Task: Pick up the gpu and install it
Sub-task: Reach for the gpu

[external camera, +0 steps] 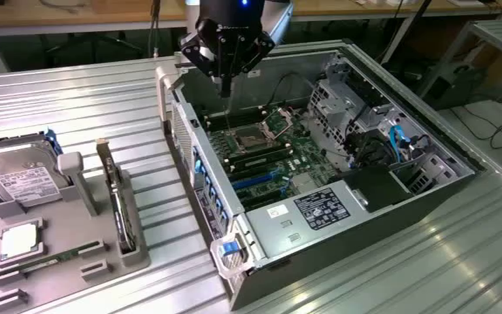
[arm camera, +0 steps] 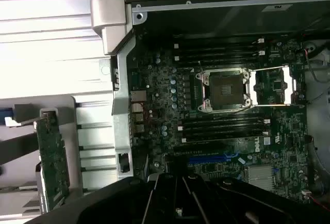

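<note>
Exterior view: the gpu (external camera: 118, 208) stands on its thin edge in the gray rack (external camera: 72, 226) on the tabletop (external camera: 76, 98). Its long side runs along the open computer case (external camera: 443, 196). The pincer (external camera: 225, 91) hangs over the case, pressed together, holding nothing.

Wrist view: the gpu (arm camera: 51, 162) sits outside the case wall, lined up with it.

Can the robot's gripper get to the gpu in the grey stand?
Probably yes. Nothing covers the gpu standing on edge; the shut gripper hangs above the open computer case, off to one side.
</note>
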Controlling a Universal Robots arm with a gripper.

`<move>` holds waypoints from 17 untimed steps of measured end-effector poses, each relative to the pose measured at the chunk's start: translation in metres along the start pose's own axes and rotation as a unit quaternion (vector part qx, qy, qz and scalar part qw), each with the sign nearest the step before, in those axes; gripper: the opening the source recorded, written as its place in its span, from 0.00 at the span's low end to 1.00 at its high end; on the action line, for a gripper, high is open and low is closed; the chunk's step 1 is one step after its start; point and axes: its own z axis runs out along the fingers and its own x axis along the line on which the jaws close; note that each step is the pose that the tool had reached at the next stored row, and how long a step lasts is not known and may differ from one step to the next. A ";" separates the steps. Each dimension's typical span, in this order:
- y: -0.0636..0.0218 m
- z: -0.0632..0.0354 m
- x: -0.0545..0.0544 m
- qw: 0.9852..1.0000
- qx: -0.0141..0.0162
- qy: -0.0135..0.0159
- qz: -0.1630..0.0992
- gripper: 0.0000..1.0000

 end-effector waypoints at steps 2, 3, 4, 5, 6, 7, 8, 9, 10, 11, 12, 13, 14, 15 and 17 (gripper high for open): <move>-0.0009 -0.0003 0.012 1.000 0.000 0.000 0.000 0.11; -0.0011 -0.0004 0.015 1.000 0.000 0.000 0.000 0.11; -0.0013 -0.0004 0.017 1.000 0.000 0.000 0.000 0.11; -0.0014 -0.0005 0.019 1.000 0.000 0.000 0.000 0.11; -0.0016 -0.0005 0.021 1.000 0.000 0.000 0.000 0.11; -0.0018 -0.0005 0.023 1.000 0.000 0.000 0.000 0.11; -0.0020 -0.0006 0.025 1.000 0.000 0.000 0.000 0.11; -0.0021 -0.0006 0.027 1.000 0.000 0.000 0.000 0.11; -0.0024 -0.0007 0.030 1.000 0.000 0.000 0.000 0.11; -0.0026 -0.0008 0.033 1.000 0.000 0.000 0.000 0.11; -0.0030 -0.0008 0.037 1.000 0.000 0.000 0.000 0.11; -0.0032 -0.0009 0.039 1.000 0.000 0.000 0.000 0.11; -0.0035 -0.0009 0.041 1.000 0.000 0.000 0.000 0.11; -0.0037 -0.0010 0.043 1.000 0.000 0.000 0.000 0.11; -0.0041 -0.0011 0.047 1.000 0.000 0.000 0.000 0.11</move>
